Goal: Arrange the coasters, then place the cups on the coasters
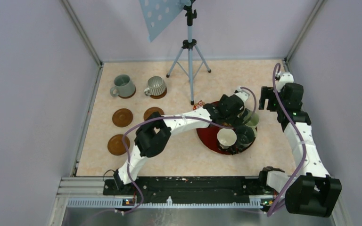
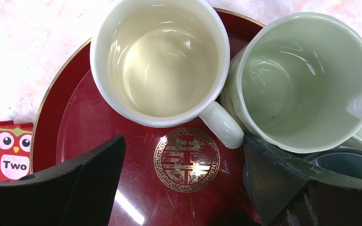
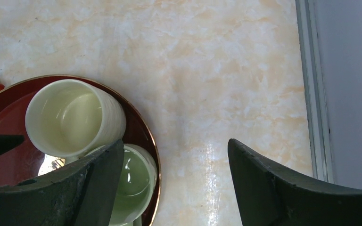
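Note:
Two cups, grey-green (image 1: 122,85) and ribbed grey (image 1: 155,86), stand on coasters at the back left. Three bare wooden coasters (image 1: 122,117) (image 1: 153,113) (image 1: 118,144) lie in front of them. On the red tray (image 1: 207,141) stand a white cup (image 1: 226,138), a pale green cup (image 1: 251,120) and a dark teal cup (image 1: 245,134). My left gripper (image 2: 184,183) hangs open low over the tray's gold emblem, just in front of a cream cup (image 2: 160,61) and beside the pale green cup (image 2: 306,80). My right gripper (image 3: 175,186) is open over bare table to the right of the tray rim (image 3: 143,125).
A tripod (image 1: 188,61) carrying a light-blue polka-dot cloth stands at the back centre. A red owl tag marked "Two" (image 2: 12,150) lies by the tray's edge. Grey walls enclose the table on three sides, with a metal rail (image 3: 313,94) close to my right gripper.

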Action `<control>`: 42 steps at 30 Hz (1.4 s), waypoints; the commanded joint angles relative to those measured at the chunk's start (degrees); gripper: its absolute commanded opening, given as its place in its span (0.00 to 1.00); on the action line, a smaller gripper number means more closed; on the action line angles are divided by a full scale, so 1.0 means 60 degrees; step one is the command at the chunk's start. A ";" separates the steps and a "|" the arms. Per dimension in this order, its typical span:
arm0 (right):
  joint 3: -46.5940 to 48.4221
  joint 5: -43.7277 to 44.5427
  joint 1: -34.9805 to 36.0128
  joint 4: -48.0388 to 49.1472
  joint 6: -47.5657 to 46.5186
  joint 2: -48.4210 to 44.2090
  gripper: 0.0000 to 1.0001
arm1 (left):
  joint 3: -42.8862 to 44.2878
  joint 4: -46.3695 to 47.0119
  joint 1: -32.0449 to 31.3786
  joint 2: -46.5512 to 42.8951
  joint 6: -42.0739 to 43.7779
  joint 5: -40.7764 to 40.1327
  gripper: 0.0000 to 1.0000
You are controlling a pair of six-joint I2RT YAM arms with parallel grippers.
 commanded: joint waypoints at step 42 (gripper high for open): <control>0.0148 -0.0473 -0.0074 0.0134 -0.0115 -0.0058 0.80 | -0.2143 0.1323 0.1897 -0.1174 0.0772 0.1916 0.71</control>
